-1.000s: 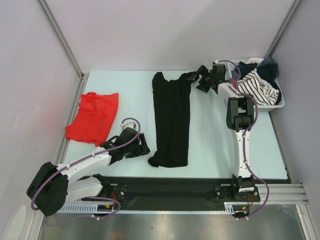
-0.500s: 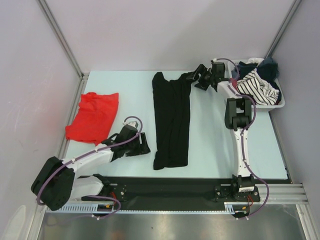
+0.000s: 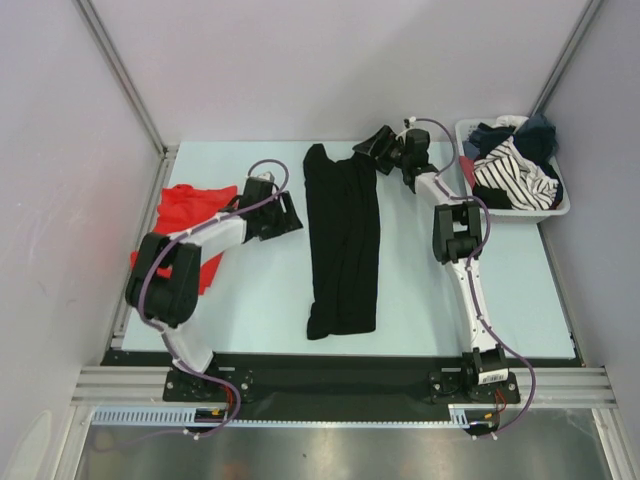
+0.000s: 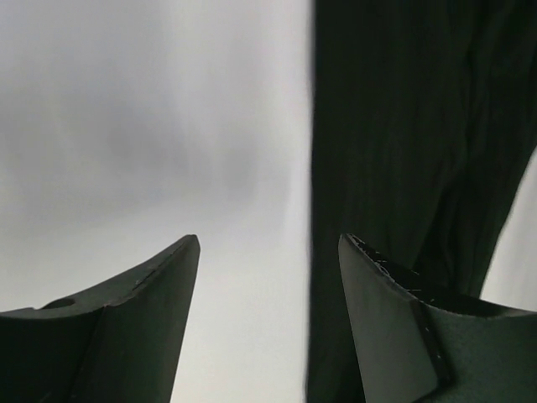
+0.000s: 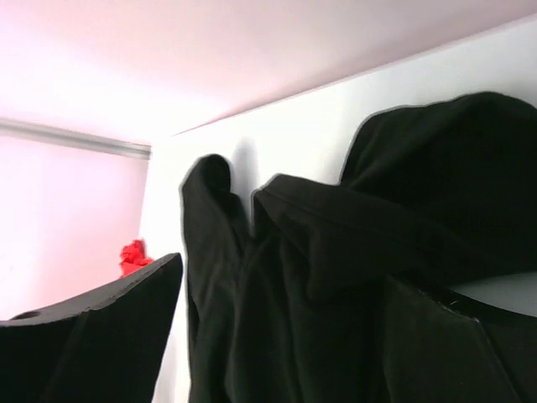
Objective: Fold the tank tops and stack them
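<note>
Pale walls closed in a light desk (image 3: 250, 290) on three sides. Down its middle, from near the far edge toward the near edge, the black tank top (image 3: 343, 240) lay as one long, narrow, folded strip. The red tank top (image 3: 180, 205) lay crumpled by the left edge, with the left arm crossing over part of it.

The left pincer (image 3: 288, 215) hung between the two garments, just beside the black strip's left side. Its jaws stood well apart with bare desk and the black strip's edge between them.

The right pincer (image 3: 372, 148) sat at the far end of the black tank top with its jaws spread wide and not closed on anything. Whether a finger touched the bunched cloth there could not be told.

A white basket (image 3: 560, 205) of mixed clothes stood in the far right corner.
</note>
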